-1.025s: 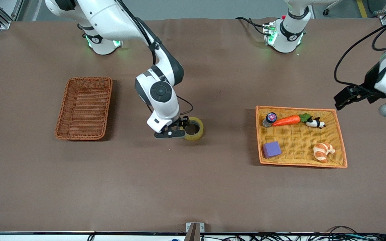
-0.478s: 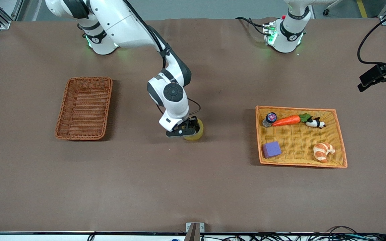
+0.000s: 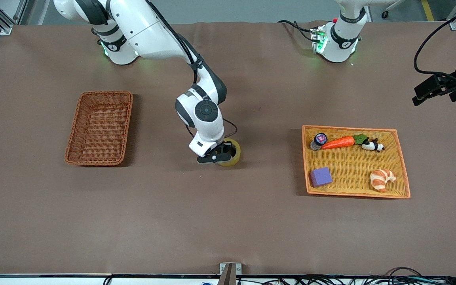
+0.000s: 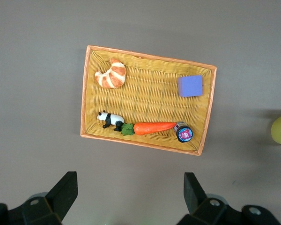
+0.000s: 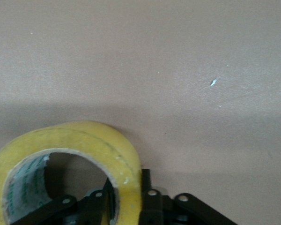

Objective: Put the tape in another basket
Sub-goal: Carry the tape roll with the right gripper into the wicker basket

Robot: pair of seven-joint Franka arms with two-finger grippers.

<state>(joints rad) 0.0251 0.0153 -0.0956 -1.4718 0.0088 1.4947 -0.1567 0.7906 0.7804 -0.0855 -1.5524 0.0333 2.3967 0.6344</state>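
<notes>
- Front view: the right gripper [image 3: 222, 155] is down at the tape [image 3: 234, 153], which lies flat on the bench [image 3: 228, 221] midway between the basket [image 3: 99, 127] and the yellow tray [image 3: 356, 162].
- Right wrist view: one finger sits inside the tape's [image 5: 68, 171] hollow, the other outside, straddling the wall at a narrow gap; full closure cannot be confirmed.
- Handling, as a judgement: light, stiff ring with a smooth, possibly slippery surface; a wall pinch suits it best.
- Left gripper [image 4: 129, 199]: spread wide, waiting high over the tray's [image 4: 145, 58] end.
</notes>
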